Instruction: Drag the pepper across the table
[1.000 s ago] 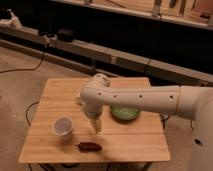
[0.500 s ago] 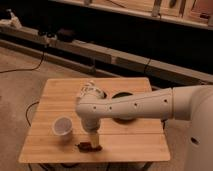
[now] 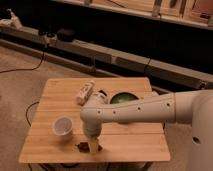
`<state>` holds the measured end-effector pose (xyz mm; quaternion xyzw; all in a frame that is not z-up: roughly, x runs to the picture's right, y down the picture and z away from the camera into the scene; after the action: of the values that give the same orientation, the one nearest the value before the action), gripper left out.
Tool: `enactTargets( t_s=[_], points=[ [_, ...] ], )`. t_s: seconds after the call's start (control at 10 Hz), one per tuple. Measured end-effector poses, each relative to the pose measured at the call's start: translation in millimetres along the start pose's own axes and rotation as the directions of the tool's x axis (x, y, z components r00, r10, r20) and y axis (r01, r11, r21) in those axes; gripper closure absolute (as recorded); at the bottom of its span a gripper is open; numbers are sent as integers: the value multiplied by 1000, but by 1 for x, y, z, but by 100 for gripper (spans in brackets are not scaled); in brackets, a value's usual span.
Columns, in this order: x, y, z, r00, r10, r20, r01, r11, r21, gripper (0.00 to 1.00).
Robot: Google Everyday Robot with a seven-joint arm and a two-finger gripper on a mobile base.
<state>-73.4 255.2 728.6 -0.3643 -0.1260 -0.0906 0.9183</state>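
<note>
Where your one camera view looks down on the scene, you can enter these items. Item one: the table, light wood with plank stripes, standing on a tan floor. Item two: the pepper, small and dark reddish-brown, lying near the table's front edge, left of centre. You see only its ends, because the gripper stands over its middle. Item three: the gripper, pointing straight down at the pepper with its fingers spread apart, not clamped. You cannot tell whether they touch the pepper. Item four: the white arm, reaching in from the right over the table and bending down at a rounded elbow above the gripper. Item five: a white cup, upright, left of the gripper and a little farther back, apart from the pepper. Item six: a green bowl, near the back edge and right of centre, partly hidden by the arm. Item seven: a white bottle, lying on its side near the back edge, left of the bowl. Item eight: a small dark-and-white object between bottle and bowl, too unclear for you to name. Item nine: a black cable on the floor at the left. Item ten: a long low shelf behind the table.
</note>
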Motion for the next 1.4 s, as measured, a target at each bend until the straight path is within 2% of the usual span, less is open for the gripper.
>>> enactTargets(
  t_s=[0.3,0.5,0.9,1.2,1.4],
  points=[
    [-1,-1,0,1000,-4,6,4,1000,9,20],
    [2,-5,0,999,-15,28,14,998,63,20],
    [4,0,2,995,-32,93,21,993,118,20],
    [8,6,9,992,-31,120,16,992,122,20],
    [12,10,20,991,-23,130,8,994,109,20]
  ],
)
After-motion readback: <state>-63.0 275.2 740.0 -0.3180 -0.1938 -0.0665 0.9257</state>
